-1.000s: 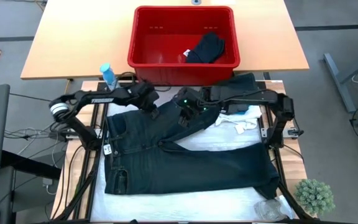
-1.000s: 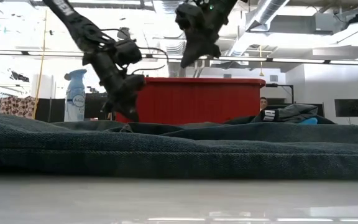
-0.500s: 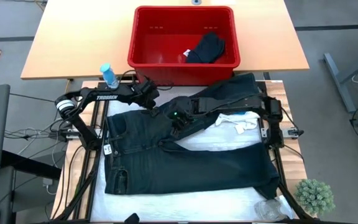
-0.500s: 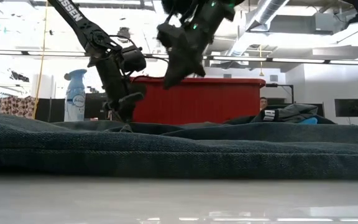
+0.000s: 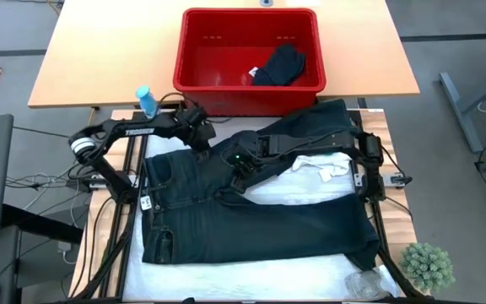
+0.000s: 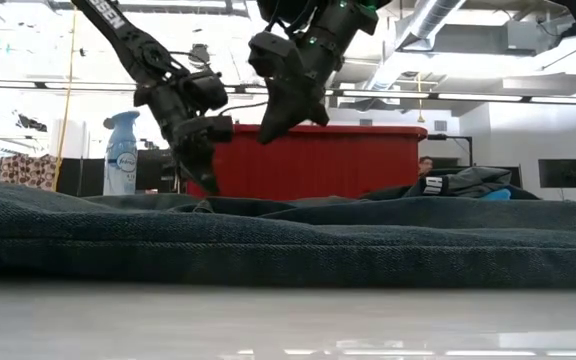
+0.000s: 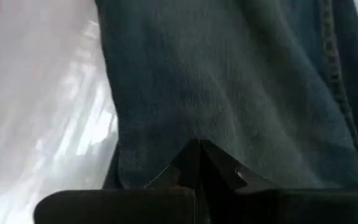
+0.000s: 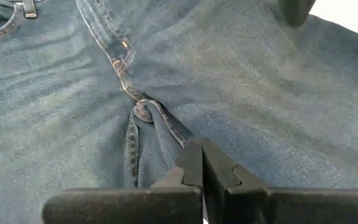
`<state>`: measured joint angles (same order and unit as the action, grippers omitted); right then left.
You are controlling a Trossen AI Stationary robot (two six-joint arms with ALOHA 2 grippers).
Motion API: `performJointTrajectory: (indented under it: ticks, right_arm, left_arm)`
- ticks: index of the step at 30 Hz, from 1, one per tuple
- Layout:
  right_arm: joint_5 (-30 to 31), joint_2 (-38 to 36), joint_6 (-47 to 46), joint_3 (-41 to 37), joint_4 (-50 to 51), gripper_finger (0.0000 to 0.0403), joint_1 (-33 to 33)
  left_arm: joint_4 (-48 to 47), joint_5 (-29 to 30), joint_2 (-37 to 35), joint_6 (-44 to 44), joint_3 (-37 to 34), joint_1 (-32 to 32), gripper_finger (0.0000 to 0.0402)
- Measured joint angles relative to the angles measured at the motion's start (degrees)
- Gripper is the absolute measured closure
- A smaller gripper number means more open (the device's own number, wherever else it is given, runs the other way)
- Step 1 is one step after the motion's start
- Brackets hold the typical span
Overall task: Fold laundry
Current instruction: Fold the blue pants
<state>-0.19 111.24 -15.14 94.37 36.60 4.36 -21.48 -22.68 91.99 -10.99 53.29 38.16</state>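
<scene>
- Lying spread flat across the table, the long dark denim trousers (image 5: 251, 211) await folding
- Left gripper (image 5: 202, 142) hovers closed and empty at their upper edge
- Right gripper (image 5: 236, 175) poised shut above the crotch seam, holding nothing

"TROSSEN" — on left arm (image 5: 142, 131)

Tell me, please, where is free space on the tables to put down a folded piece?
The wooden table is bare on both sides of the red basket. The near table is crowded: the trousers cover most of it, with the left gripper and right gripper above them, both shut. Only a white strip along the near edge is free.
</scene>
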Motion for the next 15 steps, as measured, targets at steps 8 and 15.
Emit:
performJointTrajectory:
  ticks: [8, 15]
  right_arm:
    - [0.00, 0.13, 0.05, 0.00, -0.36, 0.0384, -0.15]
    - [0.07, 1.60, 0.15, 0.02, -2.57, 0.0384, -0.09]
  left_arm:
    - [1.65, 11.25, 3.01, -0.57, -0.05, -0.01, 0.0401]
    - [4.79, 19.79, 2.98, -1.02, -0.02, -0.03, 0.0402]
